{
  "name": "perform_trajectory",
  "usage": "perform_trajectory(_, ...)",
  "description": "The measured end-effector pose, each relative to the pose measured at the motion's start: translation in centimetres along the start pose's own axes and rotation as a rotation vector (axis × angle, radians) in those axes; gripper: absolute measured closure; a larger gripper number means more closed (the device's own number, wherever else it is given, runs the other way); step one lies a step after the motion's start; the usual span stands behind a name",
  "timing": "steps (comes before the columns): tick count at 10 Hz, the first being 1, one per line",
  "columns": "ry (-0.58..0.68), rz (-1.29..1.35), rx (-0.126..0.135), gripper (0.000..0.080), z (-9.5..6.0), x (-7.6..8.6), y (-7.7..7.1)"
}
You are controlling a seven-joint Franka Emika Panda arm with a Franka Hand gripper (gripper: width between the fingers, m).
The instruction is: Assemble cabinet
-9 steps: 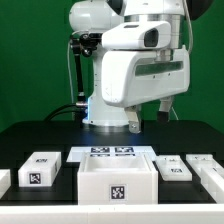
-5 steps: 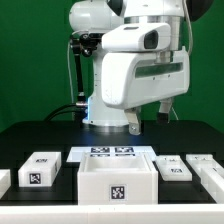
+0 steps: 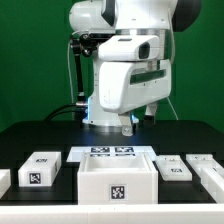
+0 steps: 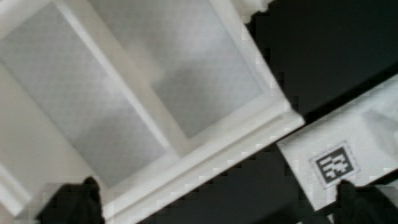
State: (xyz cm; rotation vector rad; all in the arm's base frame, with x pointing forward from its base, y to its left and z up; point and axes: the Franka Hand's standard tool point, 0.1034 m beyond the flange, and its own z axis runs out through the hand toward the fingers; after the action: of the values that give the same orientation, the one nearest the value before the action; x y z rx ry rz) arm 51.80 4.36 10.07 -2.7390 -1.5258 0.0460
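Though apart from the cabinet (image 3: 95, 187), end effector (image 3: 128, 122) above black table (image 3: 35, 135)

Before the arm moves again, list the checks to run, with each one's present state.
1. The large white plastic cabinet box sits flat on the black table, tag facing the exterior view: ok.
2. The gripper hangs behind the box, apart from it: ok.
3. Its jaws open or shut: open.
4. The small white tagged parts on both sides lie apart from the box: ok.
5. The thin flat white marker board behind the box is uncovered: ok.
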Motion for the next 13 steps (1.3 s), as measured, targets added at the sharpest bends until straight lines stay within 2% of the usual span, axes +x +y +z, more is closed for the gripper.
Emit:
perform_trajectory(3, -0.001, -0.181, 0.001, 0.0150, 0.1, -0.1, 0.1)
perform_trajectory(4, 0.002, -0.274, -0.016, 0.0150, 0.5, -0.3, -0.3)
perform_trajectory(6, -0.007, -0.513, -0.006, 0.0150, 1.1, -1.4, -0.5)
perform_trajectory(9, -0.005, -0.532, -0.006, 0.0150, 1.4, -1.4, -0.5)
perform_trajectory(10, 0.009, -0.551, -0.026, 0.0150, 2.3, -1.9, -0.7)
perform_trajectory(11, 0.008, -0.543, -0.014, 0.0150, 3.3, -2.9, -1.3)
perform_trajectory(13, 0.004, -0.534, 0.012, 0.0150, 4.9, -3.6, -1.8)
